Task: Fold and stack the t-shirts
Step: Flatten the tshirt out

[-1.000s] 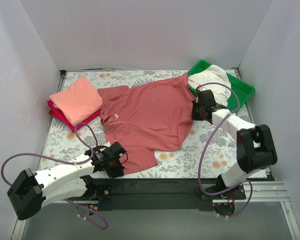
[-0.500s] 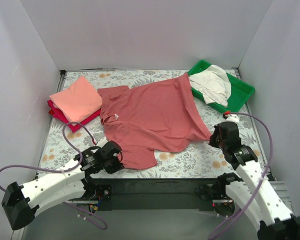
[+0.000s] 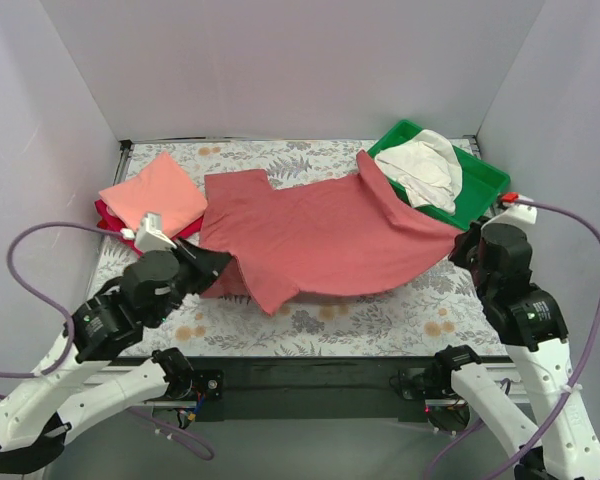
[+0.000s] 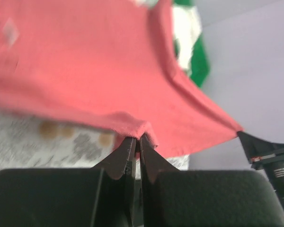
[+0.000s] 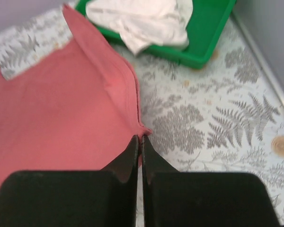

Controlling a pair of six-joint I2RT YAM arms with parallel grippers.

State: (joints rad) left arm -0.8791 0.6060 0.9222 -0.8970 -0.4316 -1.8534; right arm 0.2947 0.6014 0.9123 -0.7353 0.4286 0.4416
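Stock of t-shirts, four items, task judged about half done. Item one, salmon-pink shirt [image 3: 158,193]: folded, lying on top of item two at the upper left of the top view. Item two, crimson shirt [image 3: 103,211]: folded underneath, only its edges showing. I count these two as finished and stacked. Item three, brick-red shirt [image 3: 330,235]: unfolded, spread across the middle of the top view and held at both ends, with part of it lifted off the floral table [image 3: 380,320] and one corner draped toward the green tray [image 3: 488,186]. My left gripper [image 4: 137,139] is pinched tight on a bunched edge of this shirt at the lower left of the top view. My right gripper [image 5: 139,138] is likewise closed narrow on a corner of the same shirt, at the right of that view just below the tray. No fold is made in it yet. Item four, cream-white shirt [image 3: 425,170]: crumpled inside the tray at the upper right, not yet taken up. Left to do, as I judge it: fold item three, stack it, then fetch, fold and stack item four. Brands, labels, writing: none legible in any view; a pale patch [image 4: 10,30] on the brick-red shirt at the upper left of the left wrist view is too blurred to read.
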